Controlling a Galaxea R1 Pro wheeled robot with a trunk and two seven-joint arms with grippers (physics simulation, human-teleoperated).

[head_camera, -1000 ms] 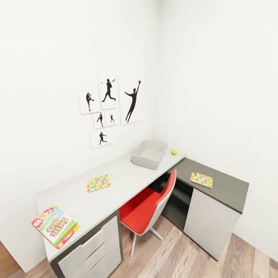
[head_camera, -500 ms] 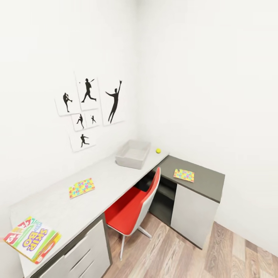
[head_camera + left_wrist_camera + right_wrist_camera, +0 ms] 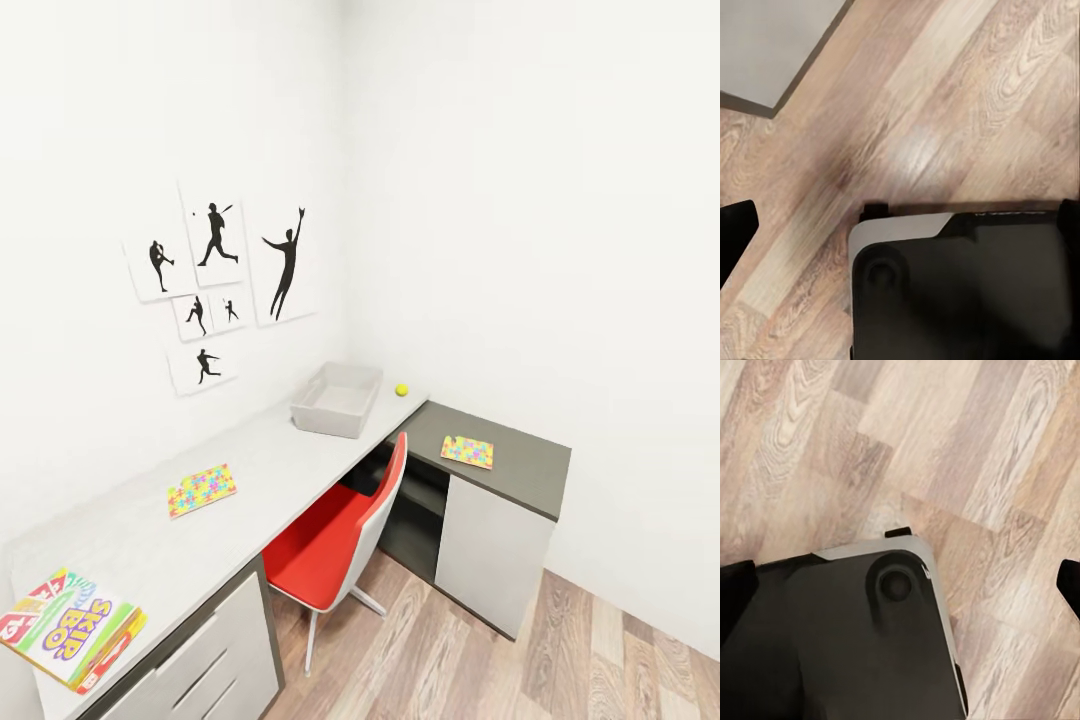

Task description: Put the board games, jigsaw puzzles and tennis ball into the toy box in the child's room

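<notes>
In the child's room, the light grey toy box [image 3: 337, 400] stands at the far end of the pale table [image 3: 270, 470]. The tennis ball [image 3: 402, 390] lies just right of it near the corner. One jigsaw puzzle [image 3: 202, 489] lies mid-table; a second jigsaw puzzle [image 3: 467, 451] lies on the dark side cabinet. A Skip-Bo board game [image 3: 70, 625] overhangs the table's near end. The bed is out of view. My left gripper [image 3: 900, 229] and right gripper [image 3: 904, 581] hang open over the wood floor, holding nothing.
A red chair [image 3: 340, 535] is tucked under the table between the drawer unit [image 3: 190, 665] and the dark side cabinet [image 3: 500, 500]. Black sports prints [image 3: 215, 290] hang on the wall. My dark base [image 3: 960, 292] shows under both wrists.
The whole head picture has shifted left, so the camera has turned right. Nothing on the table or cabinet has moved.
</notes>
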